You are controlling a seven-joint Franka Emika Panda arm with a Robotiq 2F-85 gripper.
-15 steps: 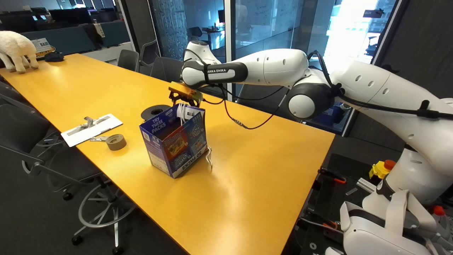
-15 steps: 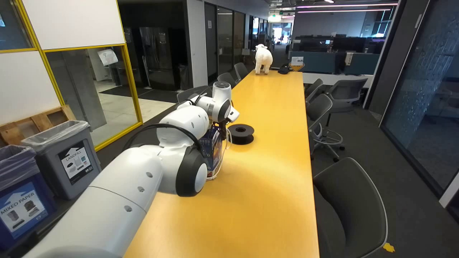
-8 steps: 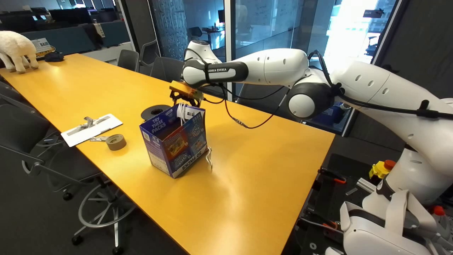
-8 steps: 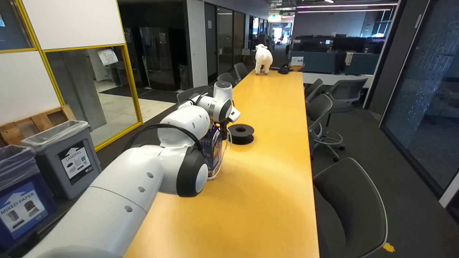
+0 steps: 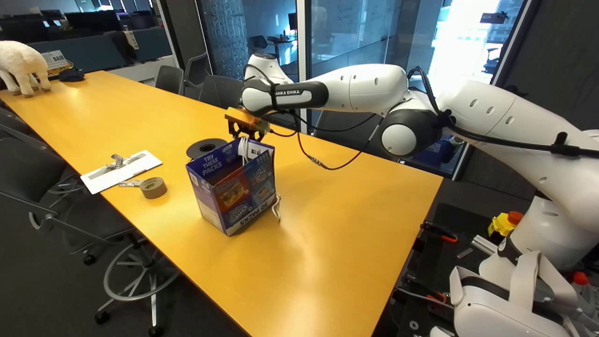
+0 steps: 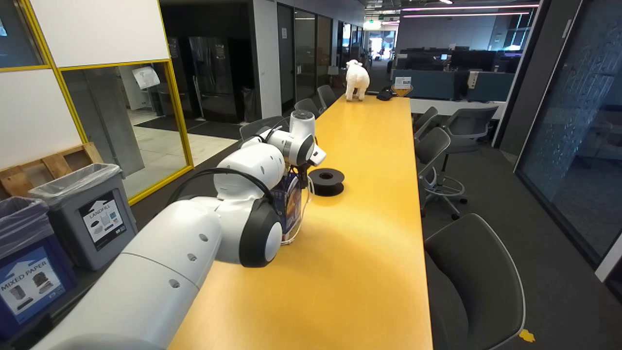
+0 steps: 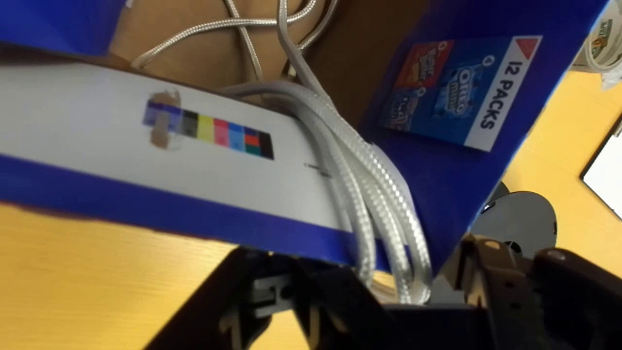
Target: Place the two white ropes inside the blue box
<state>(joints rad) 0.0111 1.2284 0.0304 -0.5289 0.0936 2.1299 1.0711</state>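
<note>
The jaws of the gripper (image 7: 430,296) stood at the rim of the blue snack-pack carton (image 5: 245,196), strands of braided white rope (image 7: 412,228) between them; they were partly open. The rope lay partly within the carton's brown interior and partly over its rim, with an outer length (image 6: 289,240) reaching the table (image 6: 359,272). A black spool (image 6: 326,185) stood nearby.
</note>
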